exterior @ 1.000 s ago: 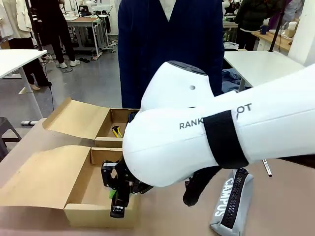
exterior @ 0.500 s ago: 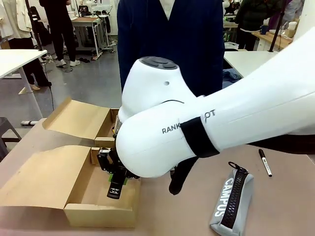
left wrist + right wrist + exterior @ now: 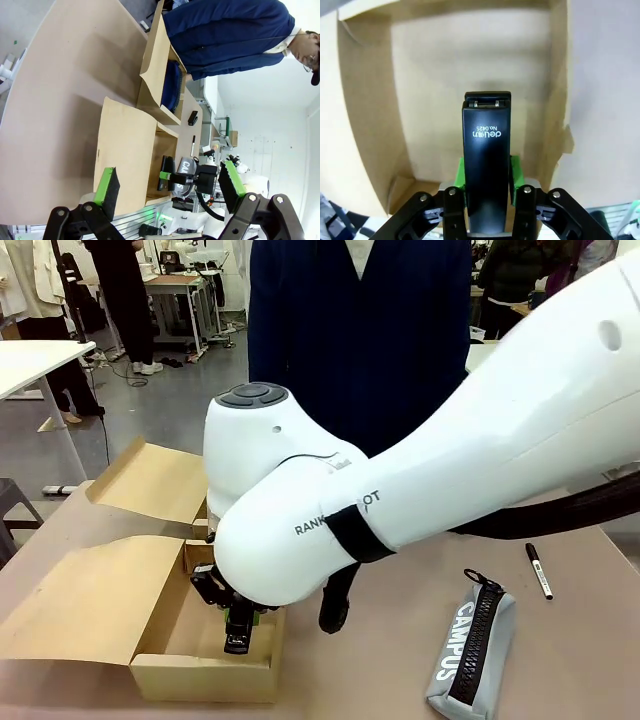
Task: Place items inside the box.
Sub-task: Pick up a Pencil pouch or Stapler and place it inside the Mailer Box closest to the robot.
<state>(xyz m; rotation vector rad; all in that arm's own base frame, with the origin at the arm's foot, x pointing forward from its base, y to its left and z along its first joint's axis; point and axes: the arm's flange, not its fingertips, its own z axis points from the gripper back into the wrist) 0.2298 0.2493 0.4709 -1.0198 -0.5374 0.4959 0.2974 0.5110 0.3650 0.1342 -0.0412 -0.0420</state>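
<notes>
Since the earlier frame, the right arm's big white joint is sitting farther left and farther back in the front view. It is now uncovering more of the worktop [image 3: 360,680] on the right, and the stapler is hanging deeper over the box than it was by the front wall.

Right tool [image 3: 232,612]: it is grasping the black stapler [image 3: 238,636] and pointing it nose-down into the near compartment of the cardboard box [image 3: 200,680]. In the right wrist view the green pads [image 3: 515,172] are lying flush against both long sides of the stapler, with no gap showing. Whether the stapler's nose is touching the cardboard floor cannot be told.

Left tool [image 3: 167,172]: its fingers are standing wide apart with nothing between them, well clear of the box and looking across at it.

Box: both flaps are lying open toward the robot's left. In the left wrist view the navy blue pouch [image 3: 172,86] is lying in the far compartment.

Beyond the box, the grey pencil case printed "CAMPUS" [image 3: 472,645] is lying on the worktop to the robot's right, well apart from the box. A black-and-white pen [image 3: 539,571] is lying just beyond it.

At the far side, a person in a navy top [image 3: 360,330] is standing behind the box.
</notes>
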